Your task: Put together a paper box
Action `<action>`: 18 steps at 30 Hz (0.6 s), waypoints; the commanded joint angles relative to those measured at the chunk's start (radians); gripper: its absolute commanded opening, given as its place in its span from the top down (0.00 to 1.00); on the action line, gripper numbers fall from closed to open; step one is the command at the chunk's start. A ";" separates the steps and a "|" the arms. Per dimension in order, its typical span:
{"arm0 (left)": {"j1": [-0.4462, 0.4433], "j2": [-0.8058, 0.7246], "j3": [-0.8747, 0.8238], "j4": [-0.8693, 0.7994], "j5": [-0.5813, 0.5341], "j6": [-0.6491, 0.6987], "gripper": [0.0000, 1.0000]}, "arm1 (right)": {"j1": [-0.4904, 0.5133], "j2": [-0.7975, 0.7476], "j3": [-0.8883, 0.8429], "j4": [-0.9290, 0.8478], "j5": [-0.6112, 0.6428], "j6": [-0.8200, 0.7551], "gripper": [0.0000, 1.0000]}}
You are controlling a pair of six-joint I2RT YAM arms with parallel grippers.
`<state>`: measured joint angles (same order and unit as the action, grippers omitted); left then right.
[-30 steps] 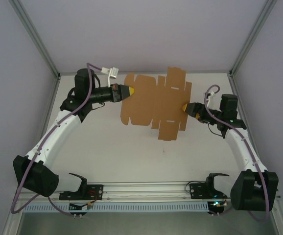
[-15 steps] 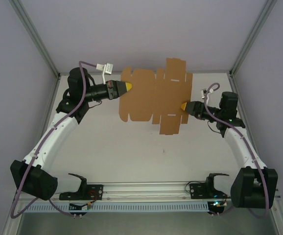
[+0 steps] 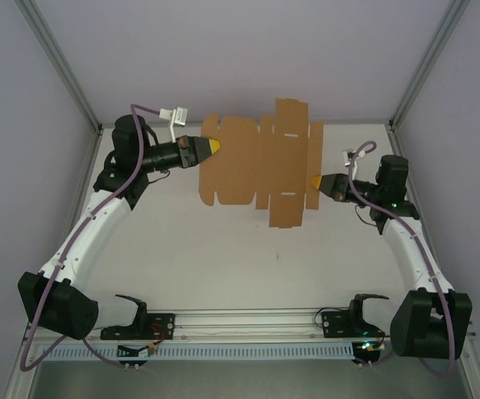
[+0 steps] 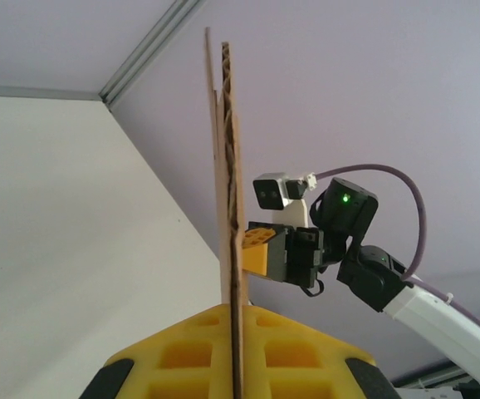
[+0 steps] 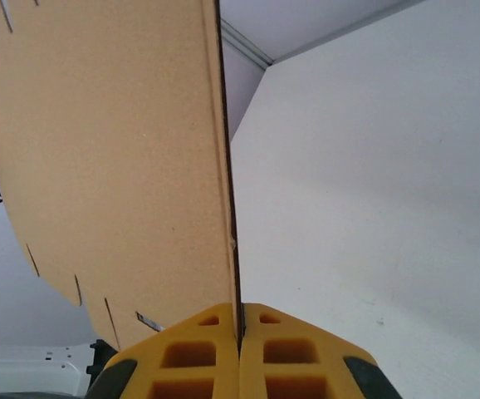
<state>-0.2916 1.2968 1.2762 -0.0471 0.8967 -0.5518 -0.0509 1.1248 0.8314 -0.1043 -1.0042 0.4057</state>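
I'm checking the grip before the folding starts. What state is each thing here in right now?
box: flat, unfolded sheet, no flaps raised, held by its two side edges, apparently lifted off the table.
left hand: shut on the box's left edge.
right hand: shut on the box's right edge.

No legible text, brands or numbers in any view. The paper box (image 3: 257,162) is plain brown cardboard and unprinted on the faces that show. The white connector (image 3: 174,115) on the left arm's cable is too small to tell if it's marked.
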 commanded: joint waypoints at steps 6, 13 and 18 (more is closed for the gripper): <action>-0.003 0.019 -0.061 -0.042 -0.023 0.030 0.89 | 0.094 -0.058 0.116 -0.264 0.208 -0.226 1.00; -0.003 -0.031 -0.177 -0.364 -0.435 0.125 0.00 | 0.223 0.025 0.175 -0.443 0.574 -0.365 1.00; -0.002 -0.076 -0.231 -0.517 -0.612 0.129 0.00 | 0.346 0.128 0.229 -0.511 0.799 -0.501 1.00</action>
<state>-0.2920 1.2797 1.0519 -0.4347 0.4412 -0.4503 0.2420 1.2144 1.0199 -0.5278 -0.3889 0.0219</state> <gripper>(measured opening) 0.999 0.045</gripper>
